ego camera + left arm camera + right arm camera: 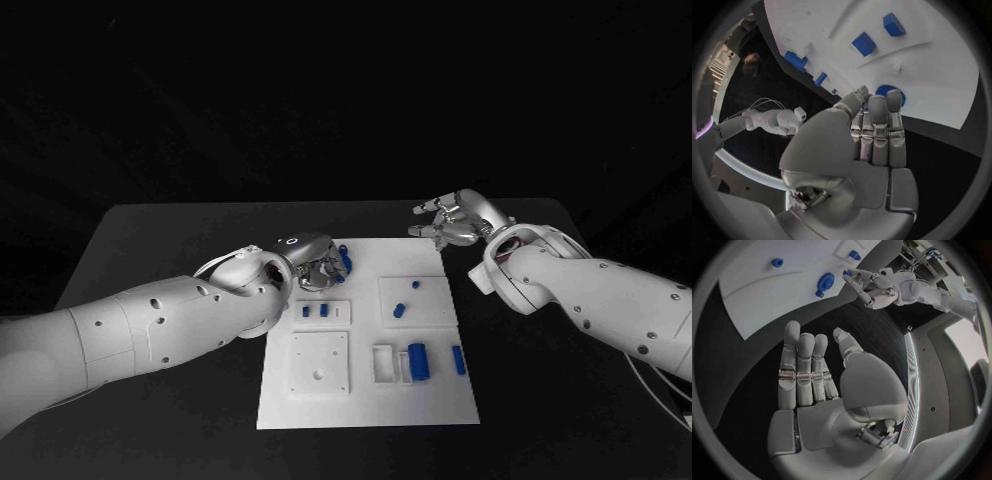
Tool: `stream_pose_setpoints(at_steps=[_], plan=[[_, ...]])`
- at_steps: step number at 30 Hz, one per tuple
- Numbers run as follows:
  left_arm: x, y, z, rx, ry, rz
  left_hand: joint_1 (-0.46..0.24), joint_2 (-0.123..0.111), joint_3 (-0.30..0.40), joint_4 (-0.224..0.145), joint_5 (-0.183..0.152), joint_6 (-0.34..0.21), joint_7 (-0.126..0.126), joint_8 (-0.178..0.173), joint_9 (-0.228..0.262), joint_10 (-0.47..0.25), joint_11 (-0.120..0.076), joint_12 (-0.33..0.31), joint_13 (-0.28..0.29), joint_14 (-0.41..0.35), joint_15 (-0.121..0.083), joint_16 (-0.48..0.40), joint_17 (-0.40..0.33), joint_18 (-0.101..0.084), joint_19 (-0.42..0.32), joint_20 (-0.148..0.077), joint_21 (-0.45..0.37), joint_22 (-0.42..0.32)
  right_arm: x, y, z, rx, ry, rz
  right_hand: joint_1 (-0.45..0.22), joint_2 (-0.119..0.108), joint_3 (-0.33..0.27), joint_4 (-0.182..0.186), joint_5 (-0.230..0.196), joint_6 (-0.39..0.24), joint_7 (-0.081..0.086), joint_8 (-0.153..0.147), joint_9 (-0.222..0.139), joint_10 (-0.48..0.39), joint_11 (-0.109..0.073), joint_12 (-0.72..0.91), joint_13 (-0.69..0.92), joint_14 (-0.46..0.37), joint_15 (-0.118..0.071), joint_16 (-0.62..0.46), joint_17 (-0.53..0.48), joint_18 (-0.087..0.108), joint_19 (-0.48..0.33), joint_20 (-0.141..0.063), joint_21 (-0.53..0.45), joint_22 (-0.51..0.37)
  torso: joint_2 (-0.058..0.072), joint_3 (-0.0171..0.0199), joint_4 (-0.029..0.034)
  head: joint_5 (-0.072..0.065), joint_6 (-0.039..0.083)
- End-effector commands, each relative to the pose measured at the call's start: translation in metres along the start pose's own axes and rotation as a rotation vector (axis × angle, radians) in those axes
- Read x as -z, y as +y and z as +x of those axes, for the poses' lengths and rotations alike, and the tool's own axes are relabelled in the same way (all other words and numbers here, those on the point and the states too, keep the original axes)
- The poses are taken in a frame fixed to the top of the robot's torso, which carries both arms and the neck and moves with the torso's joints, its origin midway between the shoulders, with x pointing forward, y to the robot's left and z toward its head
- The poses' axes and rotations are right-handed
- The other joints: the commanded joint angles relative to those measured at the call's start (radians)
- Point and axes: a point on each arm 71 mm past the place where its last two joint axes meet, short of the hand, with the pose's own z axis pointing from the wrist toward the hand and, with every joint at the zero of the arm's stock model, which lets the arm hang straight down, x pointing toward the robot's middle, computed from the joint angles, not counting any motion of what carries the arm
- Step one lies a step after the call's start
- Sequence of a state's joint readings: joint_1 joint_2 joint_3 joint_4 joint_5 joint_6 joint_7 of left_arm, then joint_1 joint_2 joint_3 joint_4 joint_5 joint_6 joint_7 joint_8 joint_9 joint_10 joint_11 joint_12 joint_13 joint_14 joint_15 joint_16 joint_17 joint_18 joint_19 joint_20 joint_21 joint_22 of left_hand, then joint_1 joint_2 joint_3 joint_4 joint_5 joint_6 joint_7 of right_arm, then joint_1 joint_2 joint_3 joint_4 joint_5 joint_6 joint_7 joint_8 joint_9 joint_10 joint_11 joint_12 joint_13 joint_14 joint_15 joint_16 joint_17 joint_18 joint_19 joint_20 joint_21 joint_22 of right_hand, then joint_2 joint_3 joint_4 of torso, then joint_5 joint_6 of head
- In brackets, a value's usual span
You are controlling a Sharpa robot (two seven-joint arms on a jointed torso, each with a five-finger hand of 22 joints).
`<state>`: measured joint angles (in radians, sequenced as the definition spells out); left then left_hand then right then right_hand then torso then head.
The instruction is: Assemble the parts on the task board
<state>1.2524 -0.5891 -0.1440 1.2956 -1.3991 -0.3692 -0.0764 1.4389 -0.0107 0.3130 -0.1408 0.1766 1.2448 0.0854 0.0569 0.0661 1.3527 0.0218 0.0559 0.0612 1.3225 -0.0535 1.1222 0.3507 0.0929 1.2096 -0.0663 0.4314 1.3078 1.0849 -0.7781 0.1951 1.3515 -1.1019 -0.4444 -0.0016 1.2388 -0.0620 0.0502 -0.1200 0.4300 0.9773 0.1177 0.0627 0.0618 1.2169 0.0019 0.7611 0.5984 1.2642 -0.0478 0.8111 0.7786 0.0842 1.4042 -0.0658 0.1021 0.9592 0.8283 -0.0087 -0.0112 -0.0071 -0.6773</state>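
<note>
The left robot hand (pixel 320 262) covers the blue parts (pixel 343 266) under its fingers; whether it touches them cannot be told.

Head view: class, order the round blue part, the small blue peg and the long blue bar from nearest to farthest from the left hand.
1. Round blue part, beside the left hand, far end.
2. Small blue peg, further right.
3. Long blue bar, near end, right side.
</note>
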Motion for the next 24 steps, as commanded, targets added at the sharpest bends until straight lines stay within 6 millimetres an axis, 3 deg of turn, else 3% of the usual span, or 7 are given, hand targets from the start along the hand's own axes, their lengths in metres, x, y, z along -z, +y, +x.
stream_pose_setpoints(at_steps=[1, 13, 24], plan=[[0.004, 0.004, -0.003, 0.059, 0.024, -0.038, -0.008, 0.0, 0.002, 0.002, 0.002, 0.007, -0.002, 0.007, 0.001, 0.005, 0.003, 0.003, -0.001, 0.007, -0.001, -0.005, 0.002, 0.004, 0.004, -0.006, -0.004, 0.019, 0.0, -0.001, 0.003, -0.003, 0.02, -0.008, 0.005, -0.005, 0.006, -0.002, 0.004, 0.002, 0.0, -0.001, 0.001, -0.005, 0.0, -0.003, -0.002, -0.008, -0.001, 0.0, -0.002, -0.011, -0.004, -0.001, 0.003, -0.004, 0.001, 0.0007, 0.0004, 0.002, 0.001], [0.022, 0.025, -0.017, 0.043, 0.076, -0.085, -0.004, -0.001, 0.003, 0.004, 0.001, 0.01, -0.003, 0.007, 0.001, 0.008, 0.002, 0.003, -0.001, 0.006, -0.002, -0.007, 0.004, 0.002, 0.002, -0.007, -0.006, 0.02, 0.001, -0.003, 0.004, -0.004, 0.023, -0.002, 0.005, -0.005, 0.006, -0.002, 0.004, 0.002, 0.0, -0.001, 0.001, -0.005, 0.0, -0.003, -0.002, -0.008, -0.001, 0.0, -0.002, -0.011, -0.004, -0.001, 0.003, -0.004, 0.0, -0.0013, -0.0018, 0.007, 0.003], [0.019, 0.029, -0.016, -0.004, 0.102, -0.087, -0.003, 0.0, 0.003, 0.007, -0.001, 0.011, -0.003, 0.007, 0.001, 0.009, 0.002, 0.003, -0.001, 0.005, -0.002, -0.007, 0.005, 0.002, 0.001, -0.007, -0.007, 0.02, 0.001, -0.003, 0.006, -0.006, 0.025, -0.003, 0.005, -0.005, 0.006, -0.002, 0.004, 0.002, 0.0, -0.001, 0.001, -0.005, 0.0, -0.003, -0.002, -0.008, -0.001, 0.0, -0.002, -0.011, -0.004, -0.001, 0.003, -0.004, 0.002, 0.0006, -0.0032, 0.012, 0.001]])
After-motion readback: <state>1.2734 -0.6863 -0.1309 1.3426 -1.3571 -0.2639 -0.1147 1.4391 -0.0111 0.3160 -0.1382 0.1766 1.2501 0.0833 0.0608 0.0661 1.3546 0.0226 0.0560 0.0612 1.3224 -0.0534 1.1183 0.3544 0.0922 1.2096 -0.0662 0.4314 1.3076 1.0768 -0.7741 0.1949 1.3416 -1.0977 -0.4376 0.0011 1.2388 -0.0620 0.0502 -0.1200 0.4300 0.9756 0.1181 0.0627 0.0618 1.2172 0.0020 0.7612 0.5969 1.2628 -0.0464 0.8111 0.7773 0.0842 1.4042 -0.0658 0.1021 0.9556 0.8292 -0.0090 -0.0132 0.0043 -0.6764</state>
